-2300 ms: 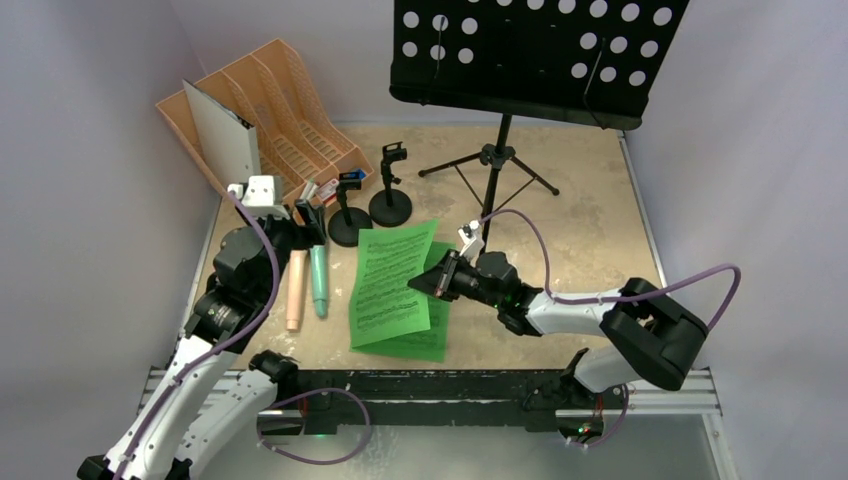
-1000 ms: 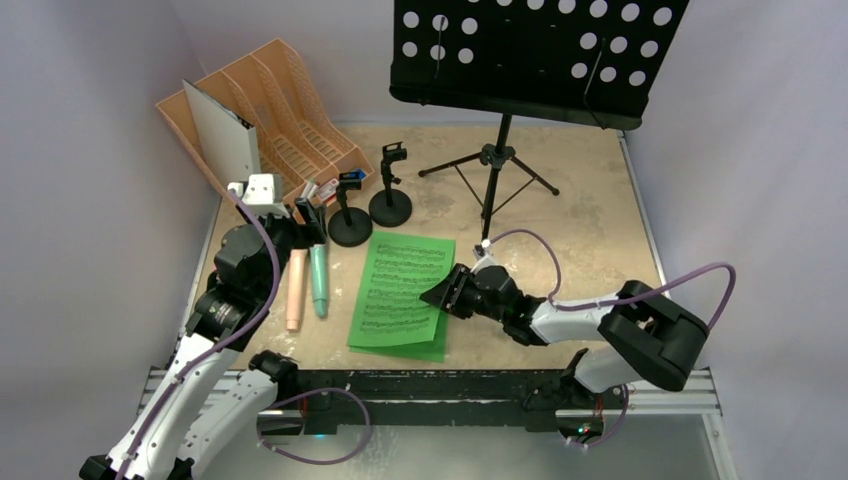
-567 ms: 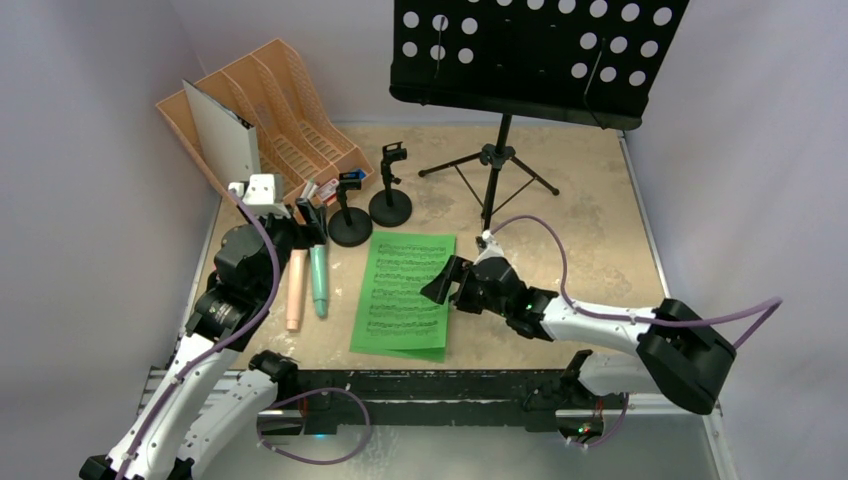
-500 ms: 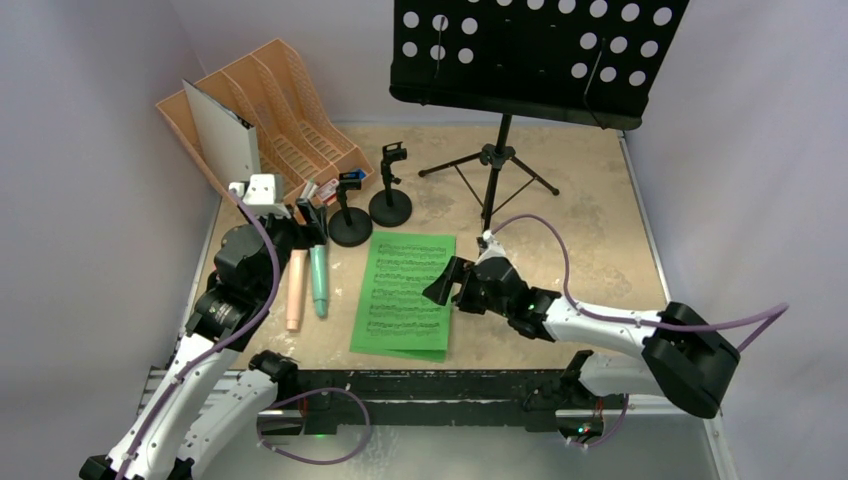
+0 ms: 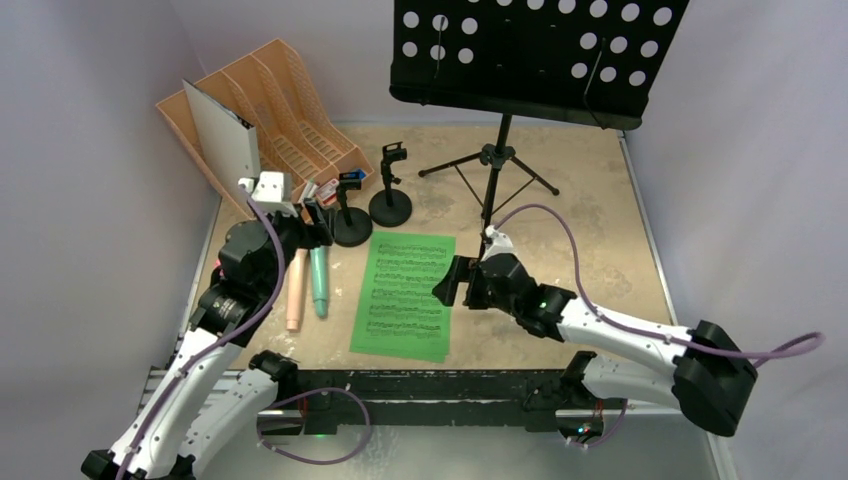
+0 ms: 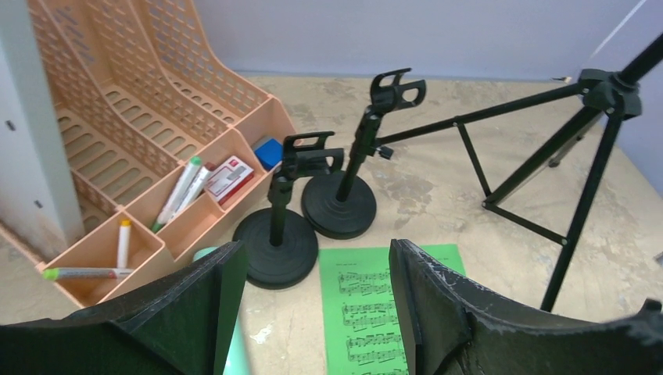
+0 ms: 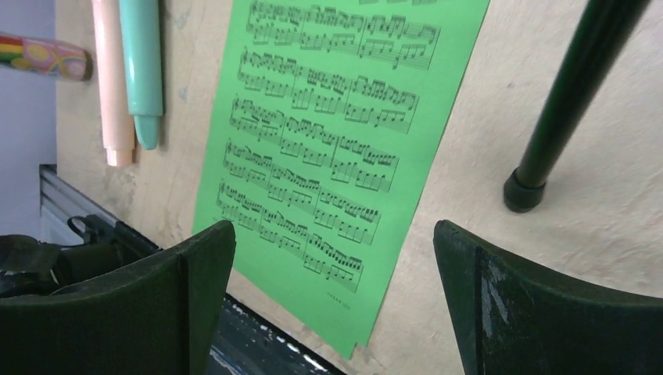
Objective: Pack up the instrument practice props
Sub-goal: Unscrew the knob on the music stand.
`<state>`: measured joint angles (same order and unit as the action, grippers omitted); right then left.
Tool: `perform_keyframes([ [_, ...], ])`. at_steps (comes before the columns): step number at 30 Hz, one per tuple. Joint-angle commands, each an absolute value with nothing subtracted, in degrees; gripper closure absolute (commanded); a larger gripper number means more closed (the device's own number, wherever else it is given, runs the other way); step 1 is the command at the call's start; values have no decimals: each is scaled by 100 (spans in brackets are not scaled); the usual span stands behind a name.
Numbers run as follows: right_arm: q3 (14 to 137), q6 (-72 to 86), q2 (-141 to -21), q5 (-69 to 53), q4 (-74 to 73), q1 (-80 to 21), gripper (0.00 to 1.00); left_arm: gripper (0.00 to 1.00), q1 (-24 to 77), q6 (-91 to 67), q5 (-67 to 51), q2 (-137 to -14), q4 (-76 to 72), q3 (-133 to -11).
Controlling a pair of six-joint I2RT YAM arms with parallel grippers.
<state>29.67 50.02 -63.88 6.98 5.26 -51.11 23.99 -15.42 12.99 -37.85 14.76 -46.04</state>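
Two green sheet-music pages (image 5: pixel 404 296) (image 6: pixel 381 312) (image 7: pixel 336 133) lie stacked flat near the table's front. My right gripper (image 5: pixel 446 284) (image 7: pixel 335 233) hovers open at their right edge, with nothing between its fingers. The teal microphone (image 5: pixel 319 283) (image 7: pixel 141 62) and the pink microphone (image 5: pixel 295 292) (image 7: pixel 109 78) lie side by side left of the pages. My left gripper (image 5: pixel 318 222) (image 6: pixel 314 250) is open and empty above the microphones' far ends, facing the two black clip poles (image 5: pixel 349 212) (image 5: pixel 390 190) (image 6: pixel 280 226) (image 6: pixel 352 180). The black tripod (image 5: pixel 493 170) (image 6: pixel 578 148) with its perforated desk (image 5: pixel 530 55) stands behind.
An orange slotted file rack (image 5: pixel 285 110) (image 6: pixel 125 117) with a grey binder (image 5: pixel 225 128) stands at the back left; pens lie in its front compartments. A tripod foot (image 7: pixel 522 191) rests just right of the pages. A colourful striped object (image 7: pixel 39 55) lies left of the microphones.
My right gripper let go of the top green page, opened wide and drew back to the right. The page now lies flat on the other one. My left gripper shifted slightly right.
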Motion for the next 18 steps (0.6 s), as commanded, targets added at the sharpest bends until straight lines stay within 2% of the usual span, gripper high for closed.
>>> perform_keyframes([
  [1, 3303, 4275, -5791, 1510, 218, -5120, 1, 30, 2355, -1488, 601, -3835, 1139, -4570],
  [5, 3378, 3595, -5297, 1513, 529, -4642, 1, 28, 2348, -1493, 67, -3883, 1005, -4579],
  [11, 3315, 2637, -4633, 281, 1720, -3079, 1, 23, 2351, -1583, -663, -4047, 755, -4573],
  [18, 3370, 1921, -4731, 18, 3538, -2426, 1, 16, 2347, -1616, -978, -4171, 399, -4549],
])
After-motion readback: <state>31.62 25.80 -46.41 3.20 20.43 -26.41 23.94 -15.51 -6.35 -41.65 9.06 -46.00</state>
